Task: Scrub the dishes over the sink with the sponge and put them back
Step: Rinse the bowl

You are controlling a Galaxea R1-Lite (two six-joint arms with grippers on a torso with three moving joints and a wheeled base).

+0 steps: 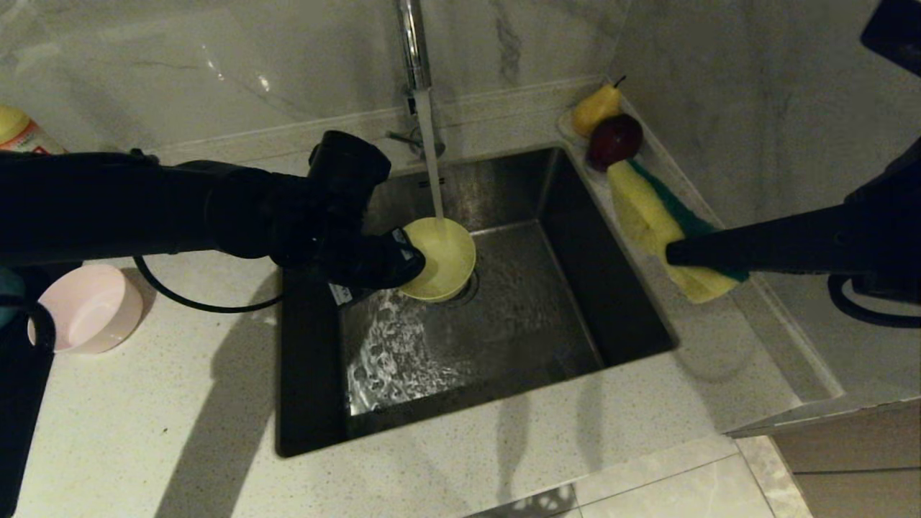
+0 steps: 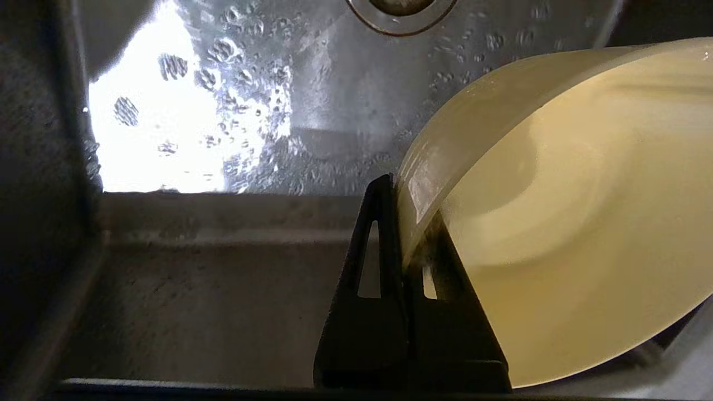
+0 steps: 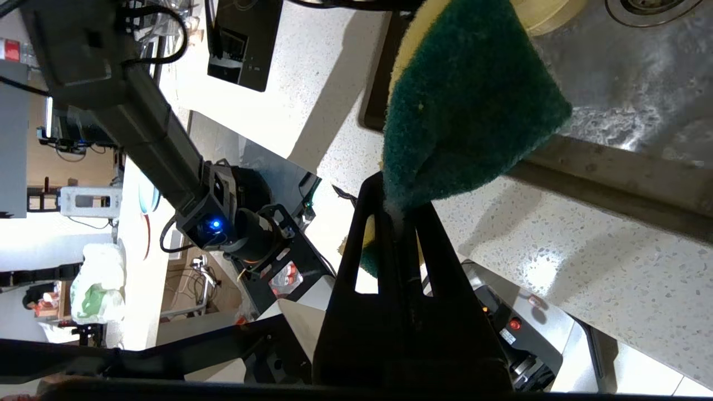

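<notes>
Head view: sink [image 1: 611,302], steel basin sunk in the pale speckled bench [image 1: 180,403], its floor wet. Tap [image 1: 411,43] cut off at the picture's top; a stream of water falls from it into the yellow bowl [image 1: 442,257]. Left gripper [image 1: 410,262] is closed on that bowl's rim and holds it tilted over the drain, which the bowl mostly hides. Pink bowl [image 1: 90,308] stands on the bench left of the sink, partly hidden by a dark part at the left edge. Sponge [image 1: 655,219], yellow foam up and green face behind, is held by the right gripper [image 1: 676,253] above the sink's right edge; the gripper's body runs off the picture. Pear [image 1: 596,108] and dark red fruit [image 1: 615,140] lie on a small dish at the back corner, the dish barely visible.

Left wrist view: fingers [image 2: 381,245] pinch the bowl wall, one outside, one inside; the bowl is cut off at the right. Drain strainer [image 2: 401,11] shows only in part.

Right wrist view: fingers [image 3: 367,239] are clamped on the sponge's lower end, the green face towards the camera.
</notes>
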